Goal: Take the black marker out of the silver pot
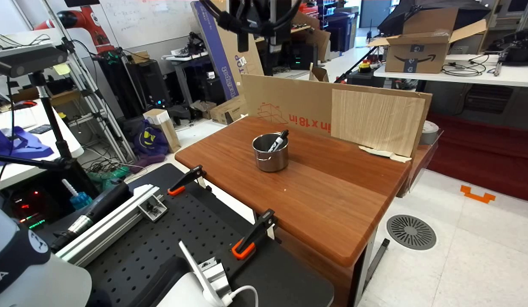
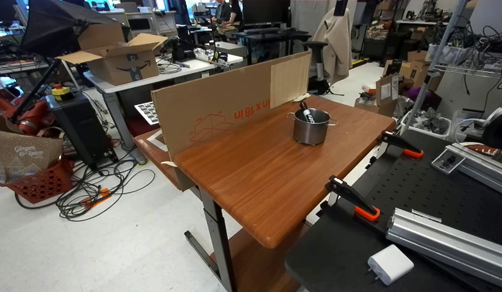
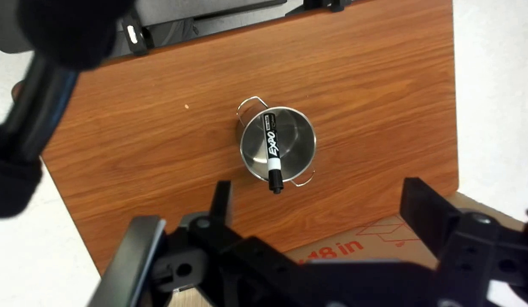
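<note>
Black marker (image 3: 272,145) leans in the silver pot (image 2: 309,132), rim (image 3: 315,143) presumably propping its cap (image 3: 275,180) for grasping; jaws stand apart, empty.

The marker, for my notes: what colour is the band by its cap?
White; the band shows best in the wrist view.

Below the black Robotiq gripper (image 3: 317,187): a black Expo marker (image 3: 272,151) with white band and lettering, a silver steel pot (image 2: 309,132), a reddish-brown tabletop (image 3: 161,140) streaked with darker grain.
</note>
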Motion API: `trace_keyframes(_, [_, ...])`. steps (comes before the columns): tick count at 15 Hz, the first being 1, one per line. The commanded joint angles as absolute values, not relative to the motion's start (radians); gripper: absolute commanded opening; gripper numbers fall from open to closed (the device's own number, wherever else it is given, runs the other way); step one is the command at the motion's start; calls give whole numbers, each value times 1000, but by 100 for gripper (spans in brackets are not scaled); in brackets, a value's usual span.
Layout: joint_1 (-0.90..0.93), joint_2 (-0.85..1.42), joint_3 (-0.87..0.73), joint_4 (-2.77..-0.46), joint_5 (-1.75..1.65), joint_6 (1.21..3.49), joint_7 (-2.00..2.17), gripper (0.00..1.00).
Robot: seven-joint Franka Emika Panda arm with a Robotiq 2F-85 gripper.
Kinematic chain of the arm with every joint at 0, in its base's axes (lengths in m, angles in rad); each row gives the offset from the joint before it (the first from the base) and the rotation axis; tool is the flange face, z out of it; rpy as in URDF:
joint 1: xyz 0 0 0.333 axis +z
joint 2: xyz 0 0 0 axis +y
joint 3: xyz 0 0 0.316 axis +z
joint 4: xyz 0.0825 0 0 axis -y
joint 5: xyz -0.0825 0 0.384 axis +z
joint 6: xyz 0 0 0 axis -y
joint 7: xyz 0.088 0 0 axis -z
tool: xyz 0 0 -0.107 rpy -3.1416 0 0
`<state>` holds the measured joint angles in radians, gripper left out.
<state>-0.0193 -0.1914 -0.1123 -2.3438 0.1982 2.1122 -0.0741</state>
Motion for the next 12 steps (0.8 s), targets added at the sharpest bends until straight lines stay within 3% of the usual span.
trace_keyframes(1, [-29,-99,-84,-2334,206,2215,-3,100])
trace_keyframes(12, [-22,152,-52,-2311,206,2453,95,100])
